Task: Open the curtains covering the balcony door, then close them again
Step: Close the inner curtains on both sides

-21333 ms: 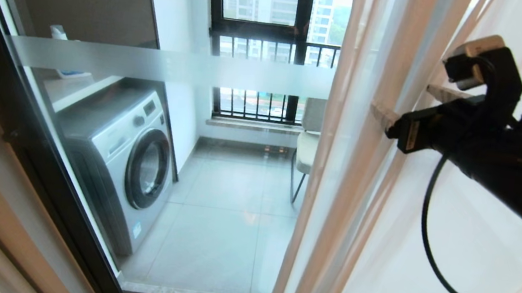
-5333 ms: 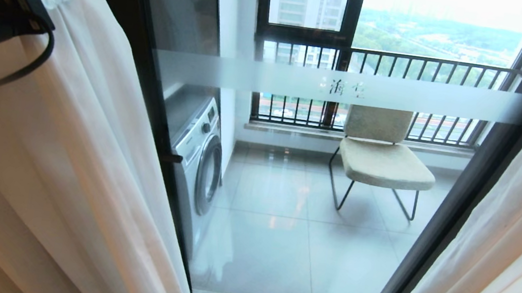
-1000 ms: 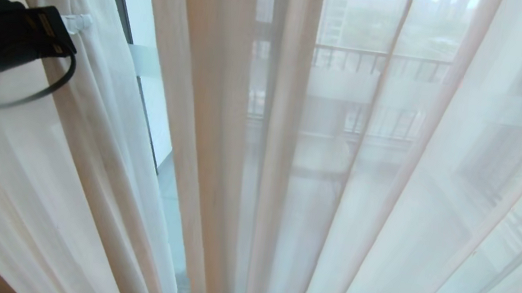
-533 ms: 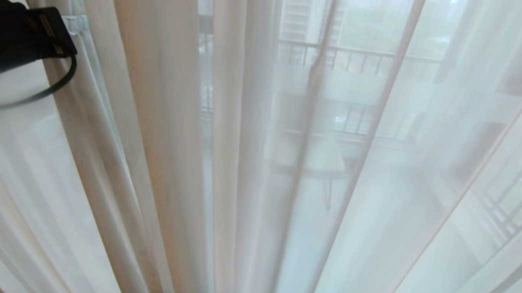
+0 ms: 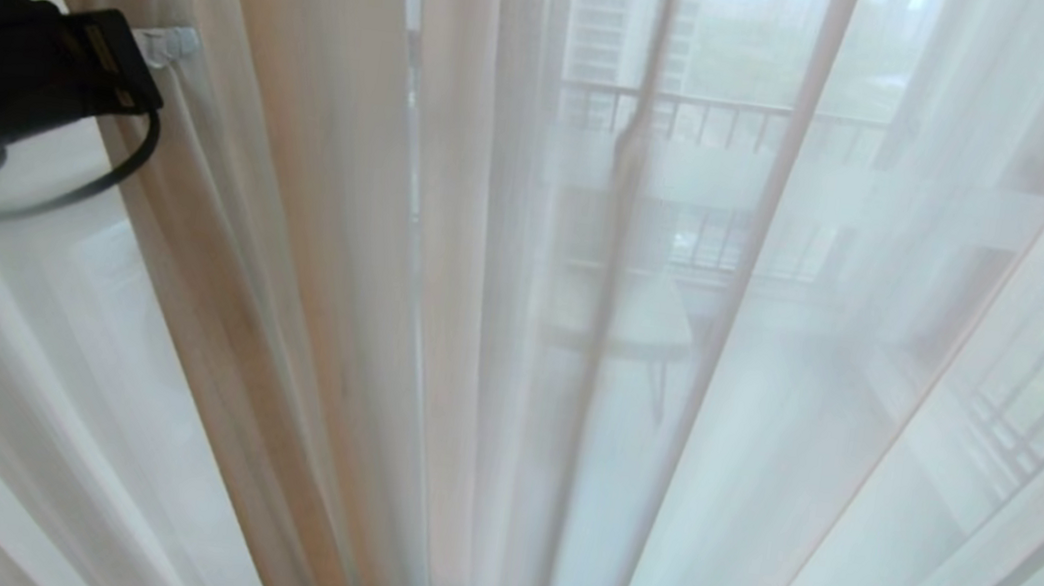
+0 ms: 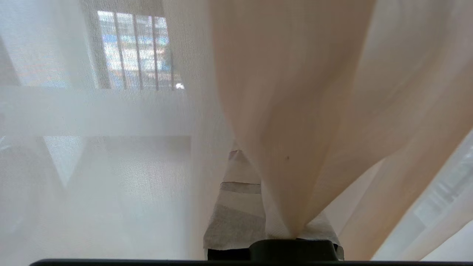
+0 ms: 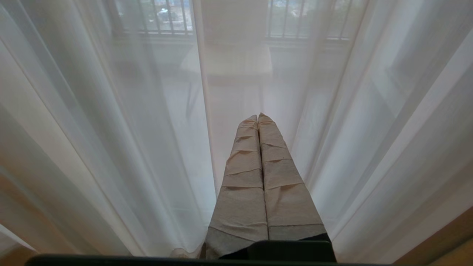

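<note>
Judging by how things hang, the closing half looks nearly finished: sheers (image 5: pixel 693 376) cover the door (image 5: pixel 797 193) across the head view, with no bare glass showing. Left gripper (image 5: pixel 174 43), at ten o'clock, pinches a beige fold (image 6: pixel 292 129); letting go remains. Right gripper (image 7: pixel 258 117), fingers pressed together, holds nothing. Count: two grippers, one door, one chair (image 5: pixel 625 312) faint behind.

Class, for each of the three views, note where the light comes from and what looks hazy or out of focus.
Head view: daylight comes through the sheers from behind; railing and chair beyond are hazy. Left wrist view: the fold held in the left gripper is soft and close, the barred window veiled. Right wrist view: the right gripper is sharp, the balcony behind pale and washed out.
</note>
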